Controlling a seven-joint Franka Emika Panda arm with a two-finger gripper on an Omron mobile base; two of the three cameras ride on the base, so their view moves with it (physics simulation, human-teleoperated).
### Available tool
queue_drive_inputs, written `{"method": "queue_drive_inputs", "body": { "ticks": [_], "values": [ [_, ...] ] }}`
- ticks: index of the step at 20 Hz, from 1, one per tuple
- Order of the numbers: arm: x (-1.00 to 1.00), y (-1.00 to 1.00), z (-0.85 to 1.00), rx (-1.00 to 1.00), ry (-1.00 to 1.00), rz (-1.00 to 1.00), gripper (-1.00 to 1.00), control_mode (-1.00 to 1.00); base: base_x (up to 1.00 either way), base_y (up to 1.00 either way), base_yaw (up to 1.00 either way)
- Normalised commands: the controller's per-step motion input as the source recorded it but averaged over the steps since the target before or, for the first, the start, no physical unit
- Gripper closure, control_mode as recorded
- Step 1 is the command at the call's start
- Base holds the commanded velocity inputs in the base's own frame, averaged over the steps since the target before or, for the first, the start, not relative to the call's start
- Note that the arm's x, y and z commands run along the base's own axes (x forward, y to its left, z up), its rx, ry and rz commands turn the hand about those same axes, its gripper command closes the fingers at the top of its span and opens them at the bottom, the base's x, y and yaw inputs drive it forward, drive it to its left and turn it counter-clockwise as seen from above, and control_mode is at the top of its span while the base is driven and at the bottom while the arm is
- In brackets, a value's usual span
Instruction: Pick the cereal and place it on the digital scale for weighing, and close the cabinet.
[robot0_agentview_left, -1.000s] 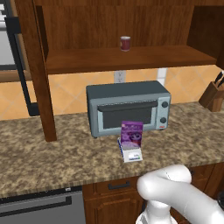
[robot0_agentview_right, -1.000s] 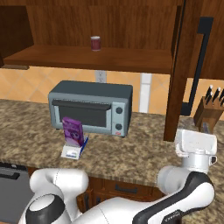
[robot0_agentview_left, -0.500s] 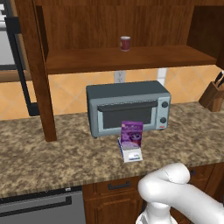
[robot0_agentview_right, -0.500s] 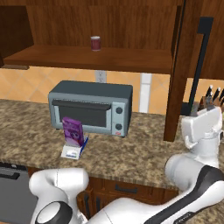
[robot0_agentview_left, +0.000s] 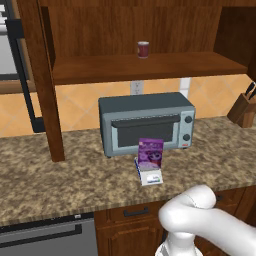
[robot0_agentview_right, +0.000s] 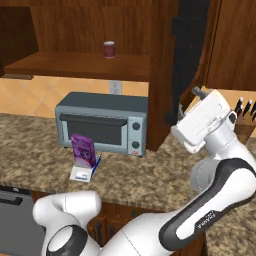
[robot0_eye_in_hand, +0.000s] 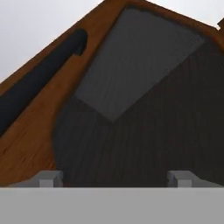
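The cereal (robot0_agentview_left: 150, 153) is standing on the digital scale (robot0_agentview_left: 150, 176), which is lying on the counter (robot0_agentview_left: 60, 180) just in front of the toaster oven (robot0_agentview_left: 146, 122). A mug (robot0_agentview_left: 143, 49) is sitting on the cabinet (robot0_agentview_left: 140, 67) shelf above the oven. My gripper (robot0_eye_in_hand: 115, 177) is pointing at the open right door (robot0_agentview_right: 165, 75), its handle (robot0_eye_in_hand: 39, 81) lying to the left in the hand view. A knife block (robot0_agentview_left: 243, 107) is standing at the far right.

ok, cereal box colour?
Purple cereal box, cartoon on its front; clearest in the left base view.
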Motion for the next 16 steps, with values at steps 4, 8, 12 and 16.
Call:
{"method": "queue_drive_inputs", "body": {
  "ticks": [4,8,12,16],
  "values": [
    [0.57,1.00,0.03,-0.62,0.26,0.00,-1.00,-1.00,0.00,0.00,0.00],
    [0.93,1.00,0.00,-0.50,0.34,-0.09,-1.00,-1.00,0.00,0.00,0.00],
    [1.00,1.00,0.00,-0.37,0.22,-0.17,-1.00,-1.00,0.00,0.00,0.00],
    [1.00,1.00,-0.07,-0.26,0.04,-0.22,-1.00,-1.00,0.00,0.00,0.00]
  ]
}}
